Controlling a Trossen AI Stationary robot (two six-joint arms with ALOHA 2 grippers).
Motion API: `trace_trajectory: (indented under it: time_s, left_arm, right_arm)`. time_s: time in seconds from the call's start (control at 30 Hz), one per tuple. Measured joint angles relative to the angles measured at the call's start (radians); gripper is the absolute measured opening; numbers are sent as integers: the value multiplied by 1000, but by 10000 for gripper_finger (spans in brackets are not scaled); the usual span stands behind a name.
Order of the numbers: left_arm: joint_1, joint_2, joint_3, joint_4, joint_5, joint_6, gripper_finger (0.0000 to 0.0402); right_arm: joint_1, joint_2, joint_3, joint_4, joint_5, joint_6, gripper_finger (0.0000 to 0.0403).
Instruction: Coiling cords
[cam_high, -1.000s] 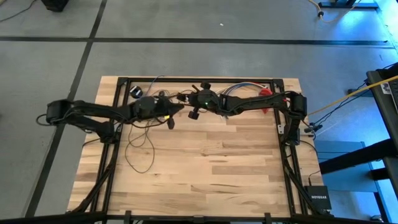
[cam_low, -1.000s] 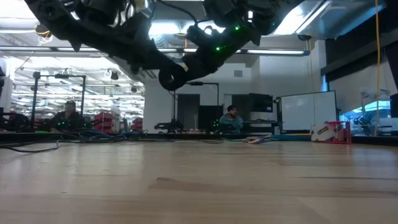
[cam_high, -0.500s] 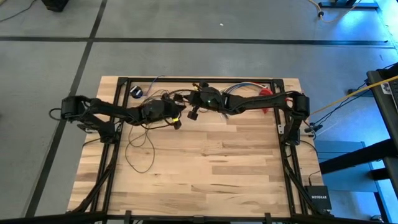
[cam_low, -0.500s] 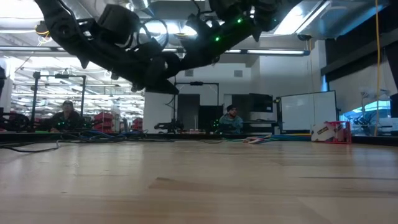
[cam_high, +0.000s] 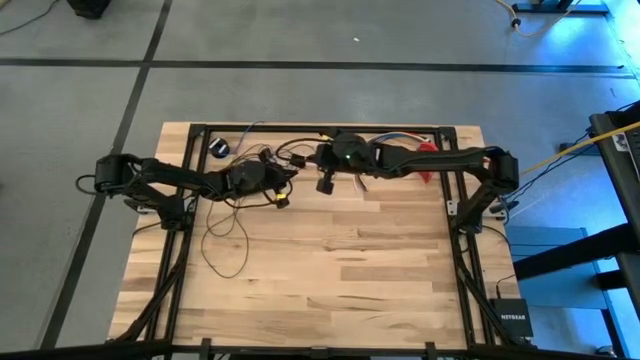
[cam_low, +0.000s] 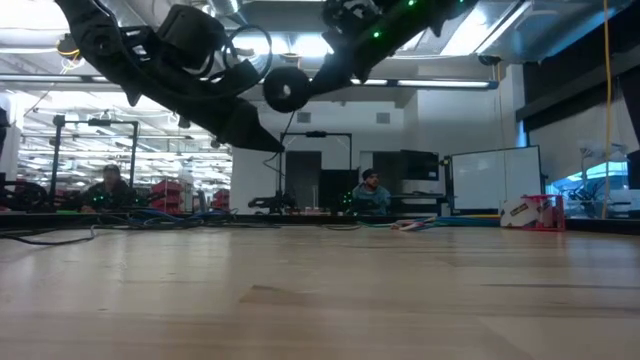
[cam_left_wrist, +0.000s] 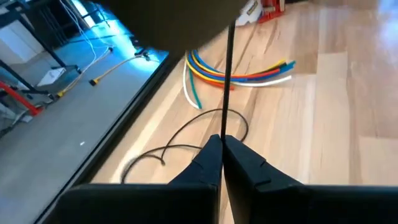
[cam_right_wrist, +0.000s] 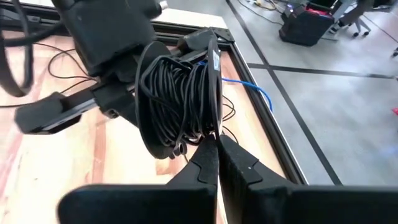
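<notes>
The cords (cam_right_wrist: 180, 102) hang partly wound in a thick bundle above the desk's (cam_high: 340, 270) far edge, with loose loops trailing on the wood. The right hand (cam_right_wrist: 216, 138) is clenched on the rim of the cords' spool; the left hand (cam_left_wrist: 222, 140) pinches one taut strand.

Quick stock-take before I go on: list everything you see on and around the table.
cords: one coiled bundle, black, in the air at the right gripper; loose loops on the table's left half
puck: one, dark, far left corner
multicoloured wires: one short bundle, far edge of the table
table: one, light wood, black frame
yellow cable: one, on the floor to the right
people: two, seated in the room behind
left gripper: shut on a strand of the cords
right gripper: shut on the rim of the cords' spool
</notes>
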Motion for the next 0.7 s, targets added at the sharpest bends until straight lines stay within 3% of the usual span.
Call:
trace_trajectory:
  time_s: [0.7]
  left_arm:
    - [1, 2, -4, -8, -7, 67, 4]
  right_arm:
    - [0, -197, 3, -144, -68, -30, 3]
